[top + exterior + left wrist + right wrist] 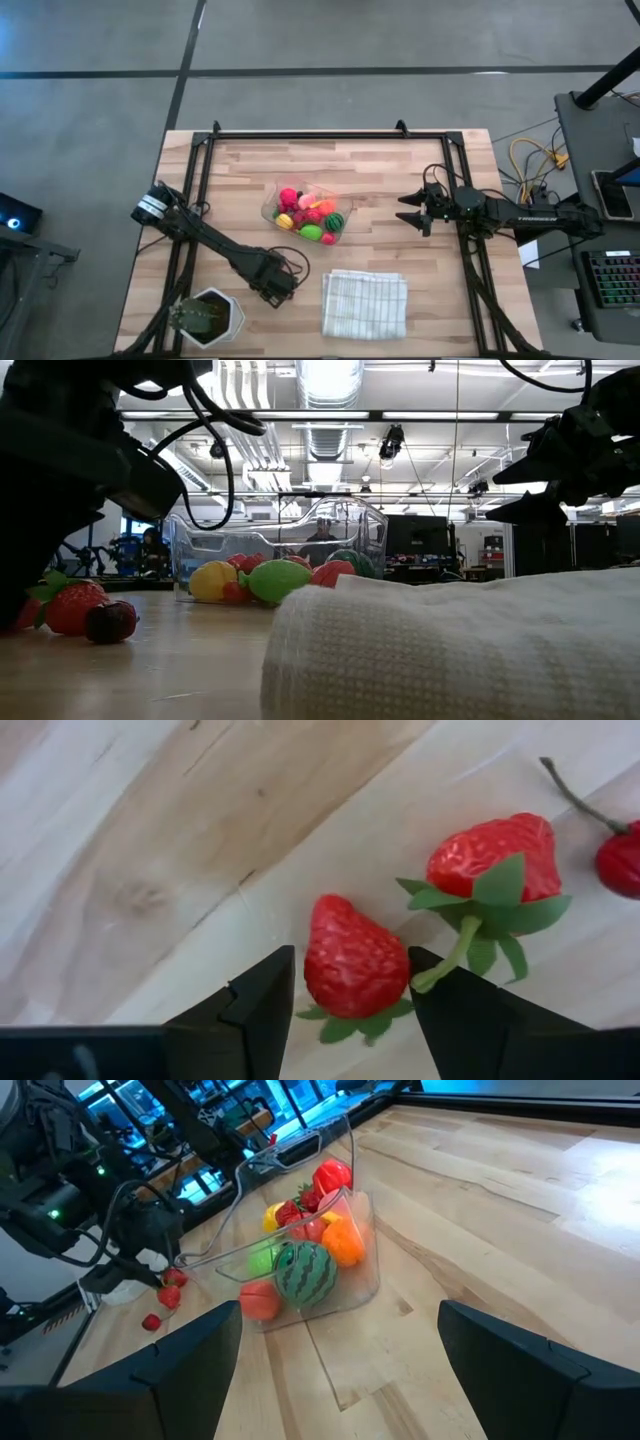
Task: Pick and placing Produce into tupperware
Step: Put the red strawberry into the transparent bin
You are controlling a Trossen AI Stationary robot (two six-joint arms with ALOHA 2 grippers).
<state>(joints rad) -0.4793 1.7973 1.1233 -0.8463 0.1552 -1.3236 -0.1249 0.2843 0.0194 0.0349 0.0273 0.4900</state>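
Left gripper point(345, 1010) straddles a small red toy strawberry point(352, 963), jaws open.
The berry lies on the wooden table point(400, 180), at seven o'clock from the clear plastic tupperware point(306, 213); closing, then lifting, looks next. Right gripper point(408, 208) waits open at three o'clock.

Produce point(308, 213) in tupperware point(272, 200), seemingly centre-table point(380, 170)

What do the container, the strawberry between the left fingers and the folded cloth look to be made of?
Container: clear, glossy hard plastic; the fruit shows through its walls. Strawberry: probably moulded plastic or foam, its dimpled red skin slightly shiny, with stiff flat green leaves. Cloth: white woven fabric, matte; the low view shows a fine grid weave.
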